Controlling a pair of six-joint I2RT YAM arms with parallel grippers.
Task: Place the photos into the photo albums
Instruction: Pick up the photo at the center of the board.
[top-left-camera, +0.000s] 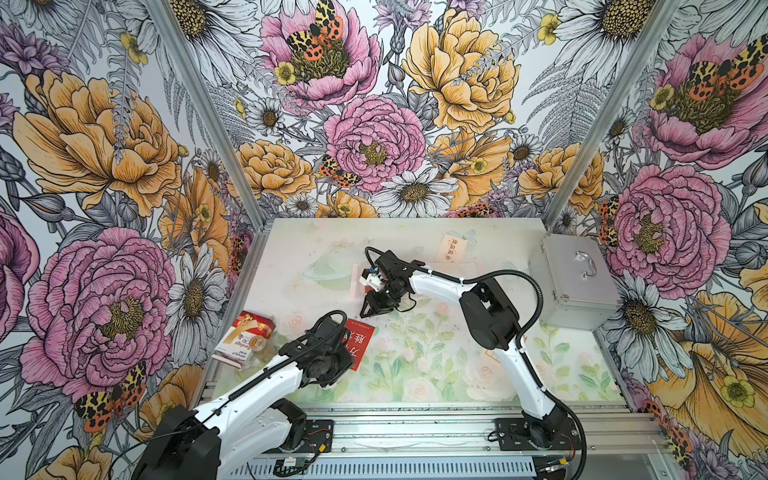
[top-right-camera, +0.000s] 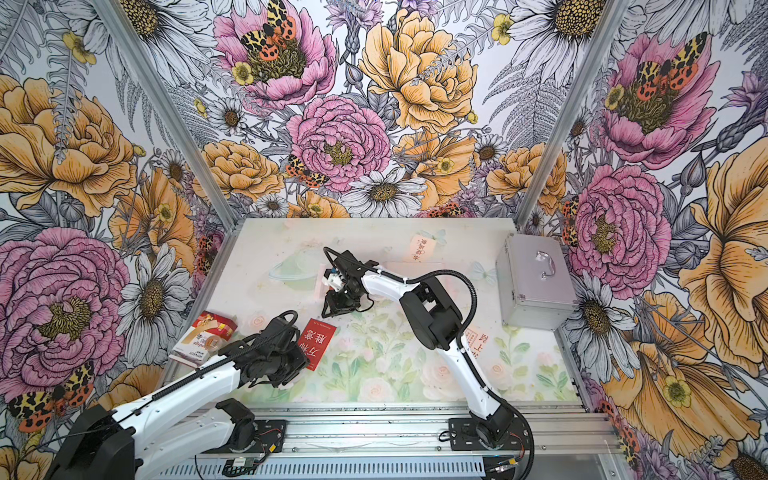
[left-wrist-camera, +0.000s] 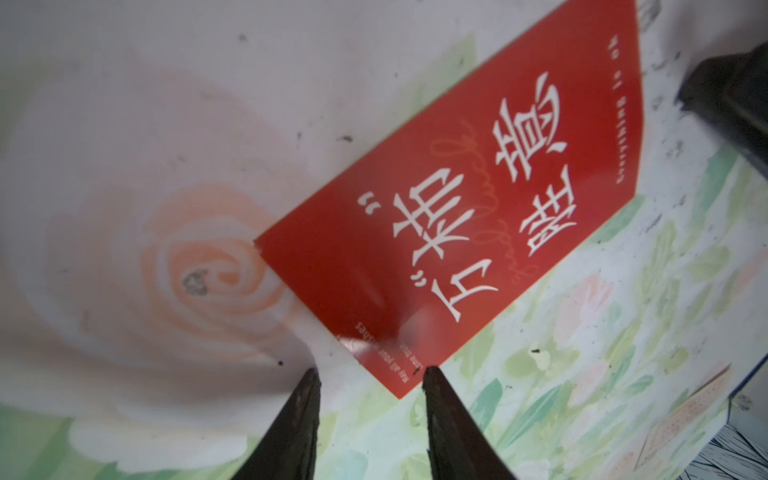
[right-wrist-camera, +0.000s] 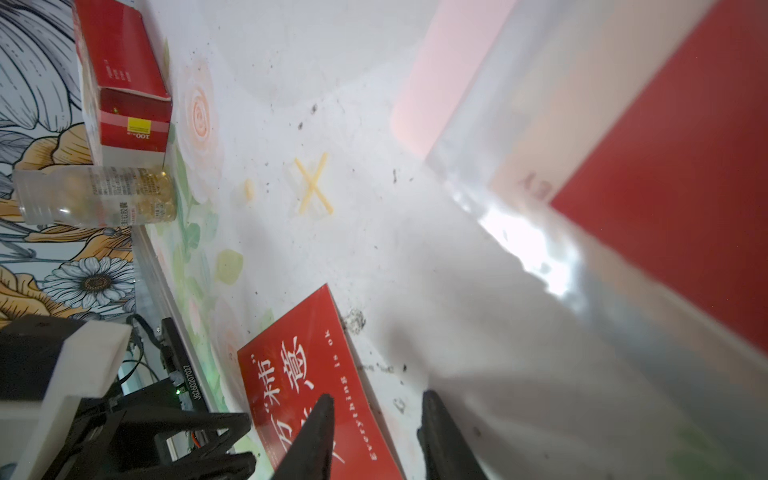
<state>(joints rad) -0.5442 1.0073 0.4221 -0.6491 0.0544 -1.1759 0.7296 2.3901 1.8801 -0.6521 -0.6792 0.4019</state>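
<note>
A red photo (top-left-camera: 360, 341) with white characters lies flat on the mat in both top views. My left gripper (left-wrist-camera: 371, 372) is open just above it, and the red photo's (left-wrist-camera: 457, 208) near corner sits on the mat between the fingertips, ungripped. The pale-pink photo album (top-left-camera: 356, 283) lies open further back, under my right arm. My right gripper (right-wrist-camera: 379, 397) is open and empty, between the album's clear sleeve (right-wrist-camera: 519, 232) and the red photo (right-wrist-camera: 307, 365). A red card (right-wrist-camera: 673, 178) shows through that sleeve. A cream photo (top-left-camera: 451, 248) lies near the back edge. Another cream photo (top-right-camera: 478, 338) peeks out beside the right arm.
A red-and-white bandage carton (top-left-camera: 246, 337) and a small clear bottle (top-left-camera: 260, 345) lie at the left edge of the mat. A silver metal case (top-left-camera: 575, 282) with a handle stands at the right edge. A yellow X mark (right-wrist-camera: 313, 189) is on the mat.
</note>
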